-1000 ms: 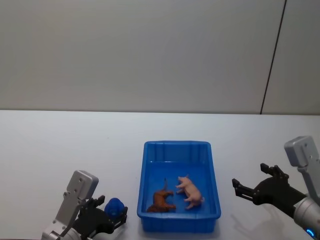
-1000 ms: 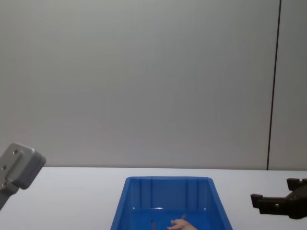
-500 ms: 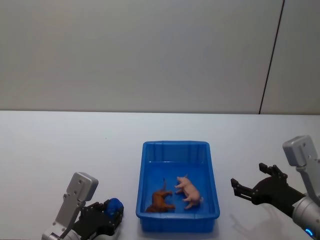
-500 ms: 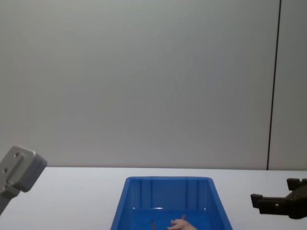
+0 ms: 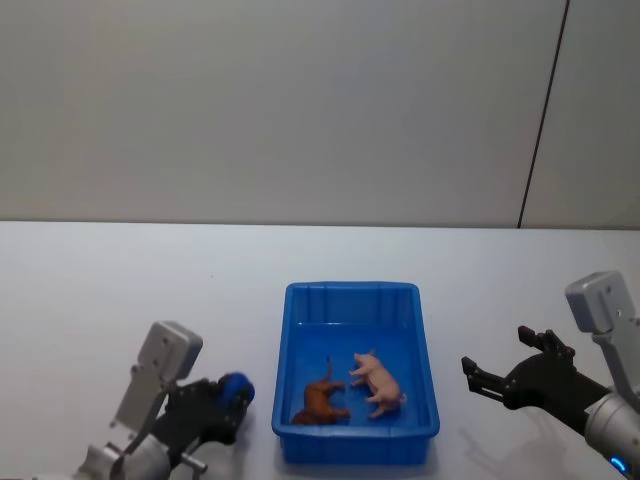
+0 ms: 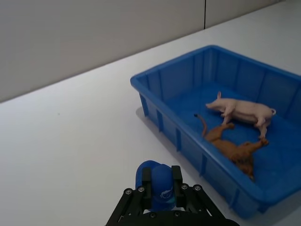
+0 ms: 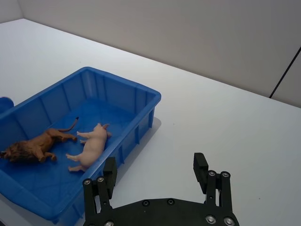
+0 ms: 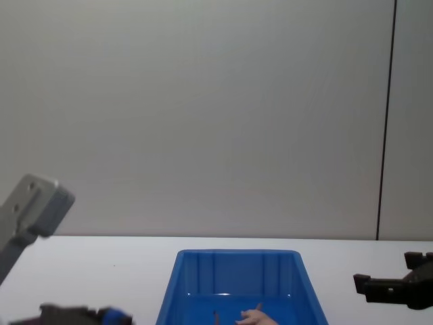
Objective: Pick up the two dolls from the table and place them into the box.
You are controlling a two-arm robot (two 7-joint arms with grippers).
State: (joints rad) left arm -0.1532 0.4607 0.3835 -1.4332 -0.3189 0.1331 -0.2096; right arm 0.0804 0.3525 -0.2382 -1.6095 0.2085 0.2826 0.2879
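the left gripper [image 5: 225,405] sits at about 8 o'clock from the blue box [image 5: 296,440], just beside its near left corner, its fingers [image 6: 146,181] clamped on the dark blue doll [image 5: 236,385]. in the left wrist view the doll's rounded blue top pokes up between the two black fingers, with the box wall near it. whether the doll is touching the white counter [image 5: 120,290] or held off it cannot be told.

inside the box lie two figures side by side on the floor of the bin: a pale peach doll [image 5: 377,380], pig-shaped, lying on its side toward 3 o'clock, and a brown animal figure [image 5: 320,402] at 9 o'clock of it, close to it.

the right gripper [image 5: 495,372] hangs over the counter at 3 o'clock of the box, apart from its wall, fingers [image 7: 201,167] spread wide with nothing between them. in the chest view it shows low at the right edge, pointing toward the box.
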